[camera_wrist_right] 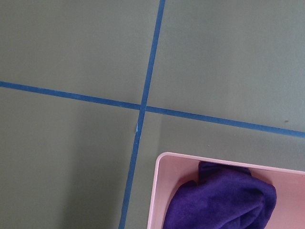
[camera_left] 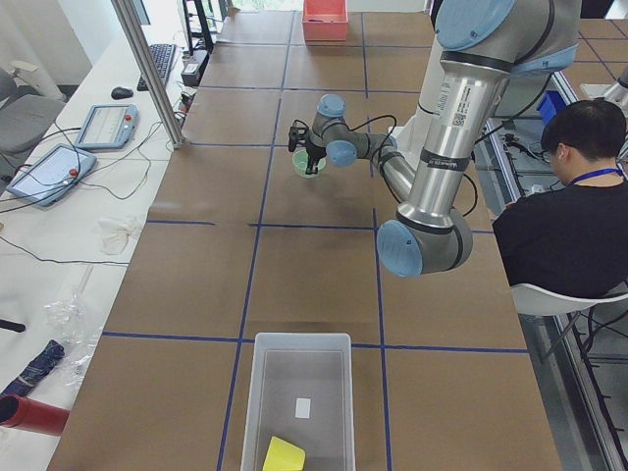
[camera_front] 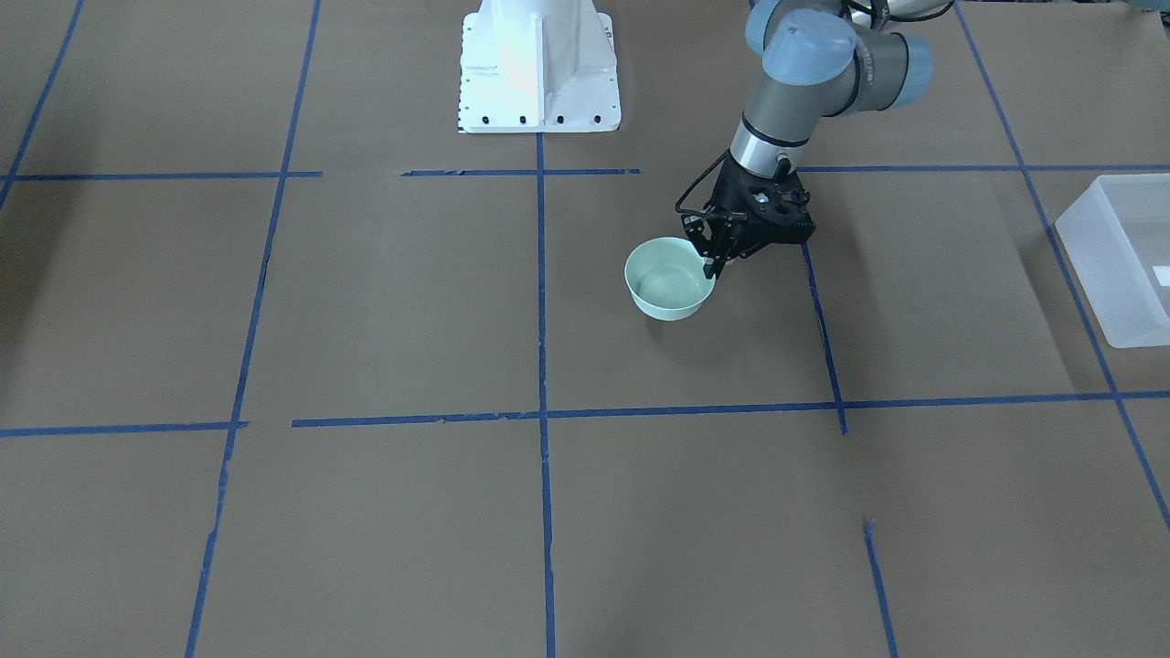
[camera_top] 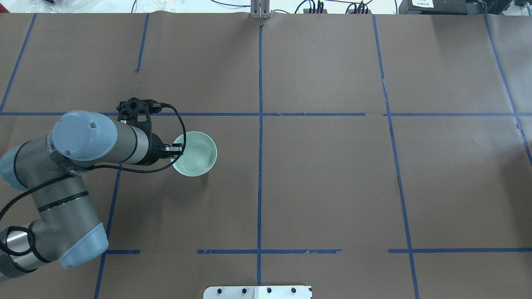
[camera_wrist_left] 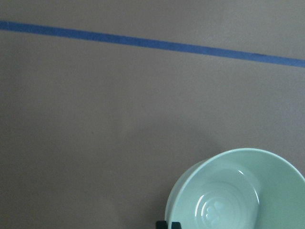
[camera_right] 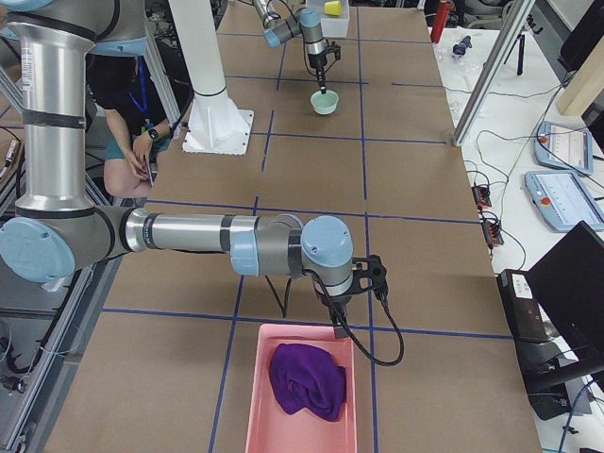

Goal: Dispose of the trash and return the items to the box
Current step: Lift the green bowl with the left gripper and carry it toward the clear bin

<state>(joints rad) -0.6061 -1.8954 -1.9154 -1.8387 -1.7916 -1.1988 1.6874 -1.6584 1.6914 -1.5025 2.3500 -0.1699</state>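
The pale mint-green bowl point(camera_front: 669, 279) sits left of the table's centre in the overhead view point(camera_top: 194, 153), at or just above the brown paper. My left gripper point(camera_front: 711, 265) is shut on the bowl's near rim, one finger inside and one outside, as the left wrist view point(camera_wrist_left: 169, 224) shows. The translucent box point(camera_front: 1120, 265) stands at the table's left end, apart from the bowl, with a yellow item point(camera_left: 283, 454) in it. My right gripper point(camera_right: 336, 326) hangs over the pink bin's edge at the far right end. I cannot tell whether it is open or shut.
A pink bin point(camera_right: 260, 415) holds a purple cloth point(camera_wrist_right: 224, 200). The white robot base point(camera_front: 539, 73) stands at the table's edge. An operator point(camera_left: 579, 196) sits behind the robot. Blue tape lines cross the brown paper.
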